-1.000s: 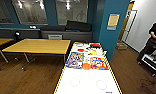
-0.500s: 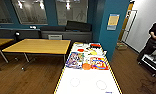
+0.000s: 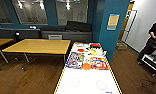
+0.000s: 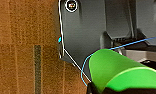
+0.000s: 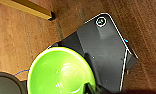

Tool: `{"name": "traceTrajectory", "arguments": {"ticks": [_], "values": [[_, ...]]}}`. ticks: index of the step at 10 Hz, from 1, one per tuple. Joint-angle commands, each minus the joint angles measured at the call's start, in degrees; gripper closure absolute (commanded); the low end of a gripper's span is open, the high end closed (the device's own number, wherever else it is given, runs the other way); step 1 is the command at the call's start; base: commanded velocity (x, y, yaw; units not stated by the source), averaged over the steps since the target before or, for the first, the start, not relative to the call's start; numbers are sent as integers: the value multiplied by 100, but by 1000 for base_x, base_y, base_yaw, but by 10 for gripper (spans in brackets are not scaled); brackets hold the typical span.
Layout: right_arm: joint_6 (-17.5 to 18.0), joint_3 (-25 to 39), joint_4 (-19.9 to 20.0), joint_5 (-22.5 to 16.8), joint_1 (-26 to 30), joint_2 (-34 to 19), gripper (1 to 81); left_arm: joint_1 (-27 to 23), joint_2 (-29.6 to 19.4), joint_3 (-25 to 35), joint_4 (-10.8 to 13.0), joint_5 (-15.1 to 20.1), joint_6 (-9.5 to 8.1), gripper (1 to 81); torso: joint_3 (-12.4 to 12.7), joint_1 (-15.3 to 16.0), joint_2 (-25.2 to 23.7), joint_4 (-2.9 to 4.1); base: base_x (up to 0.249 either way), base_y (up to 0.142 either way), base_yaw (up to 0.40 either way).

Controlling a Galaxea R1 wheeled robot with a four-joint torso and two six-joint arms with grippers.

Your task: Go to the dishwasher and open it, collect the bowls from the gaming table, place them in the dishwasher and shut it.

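The gaming table point(image 3: 87, 83) runs away from me in the head view, its white top bare at the near end. Bright board games point(image 3: 75, 59) lie across its middle, with a small yellow thing point(image 3: 93, 52) farther back that I cannot identify. A lime-green bowl point(image 4: 114, 68) hangs on its side over the wooden floor in the left wrist view, with my left gripper point(image 4: 99, 88) shut on its rim. A second green bowl point(image 5: 60, 72), seen from above, sits in my right gripper point(image 5: 90, 87), also shut on the rim. The dishwasher is out of view.
A yellow wood-topped table point(image 3: 37, 46) stands left of the gaming table, with another point(image 3: 0, 42) at the far left. A teal pillar point(image 3: 111, 27) rises behind the gaming table's right side. A person point(image 3: 155, 37) stands by a dark cart at the right edge. Wooden floor lies on both sides.
The head view has barely shifted. The gaming table and the person stay in about the same places.
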Motion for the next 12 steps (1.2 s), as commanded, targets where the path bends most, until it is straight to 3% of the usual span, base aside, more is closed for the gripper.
{"name": "traceTrajectory", "arguments": {"ticks": [1,5,10,11,12], "values": [[-17,-33,-140,-432,220,-141,811,-183,8,-43,217,41,34,811,0,0,0,0,0,0,0],[-17,-631,-140,-680,186,219,811,-192,457,-466,217,-3,25,811,0,0,0,0,0,0,0],[-17,-719,-140,-724,185,290,811,-200,914,-941,217,-3,17,811,0,-2,-2,0,0,0,0],[-17,-728,-140,-724,177,299,811,-200,923,-941,217,6,17,811,0,-372,571,0,0,0,0],[-17,-754,-140,-724,176,324,811,-200,941,-941,226,6,17,811,0,-385,588,0,0,0,0]]}}
